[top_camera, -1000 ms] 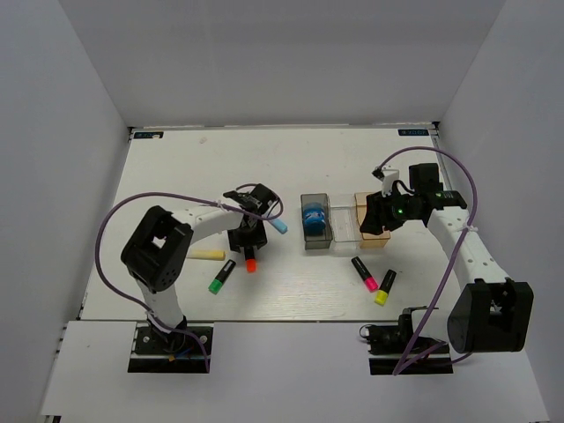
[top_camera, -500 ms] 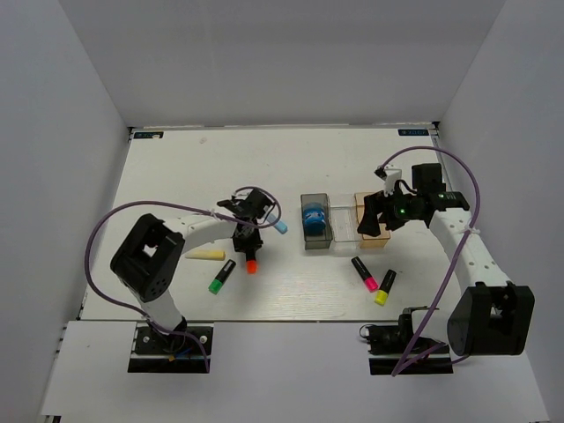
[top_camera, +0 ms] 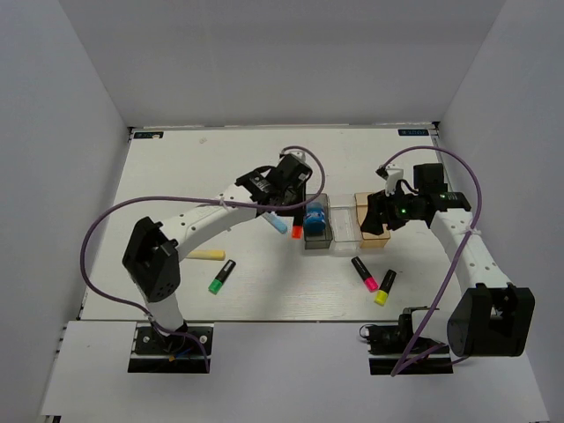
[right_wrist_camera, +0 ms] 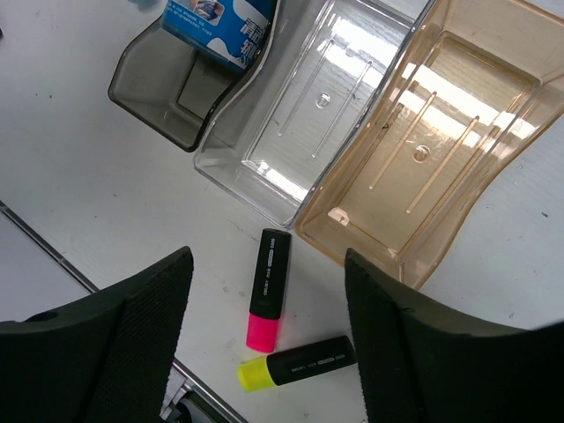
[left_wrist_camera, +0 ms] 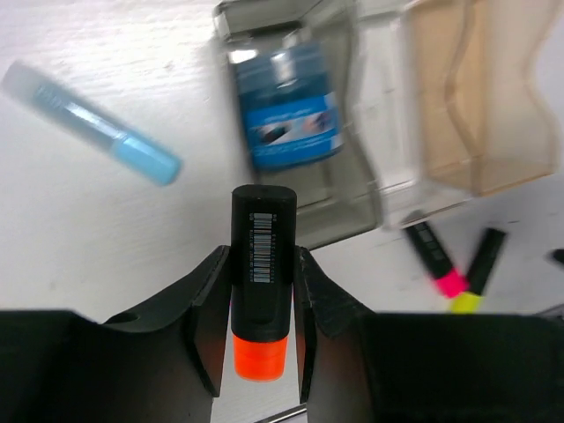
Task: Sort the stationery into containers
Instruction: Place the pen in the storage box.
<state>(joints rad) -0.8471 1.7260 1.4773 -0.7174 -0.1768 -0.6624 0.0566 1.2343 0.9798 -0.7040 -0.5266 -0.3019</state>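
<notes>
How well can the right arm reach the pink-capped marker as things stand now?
Probably yes. The right tool hangs open and empty, and the pink-capped marker lies flat on the table straight below it in the wrist view, uncovered. Only the yellow-capped marker lies close to its cap.

Orange-capped marker point(left_wrist_camera: 262, 256) held beside dark-grey bin point(left_wrist_camera: 348, 211) containing blue tape roll point(left_wrist_camera: 291, 123).

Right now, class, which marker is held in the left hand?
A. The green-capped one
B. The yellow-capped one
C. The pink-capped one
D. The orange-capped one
D: the left hand is shut on the orange marker, while the green marker, pink marker and yellow marker lie loose on the table.
</notes>
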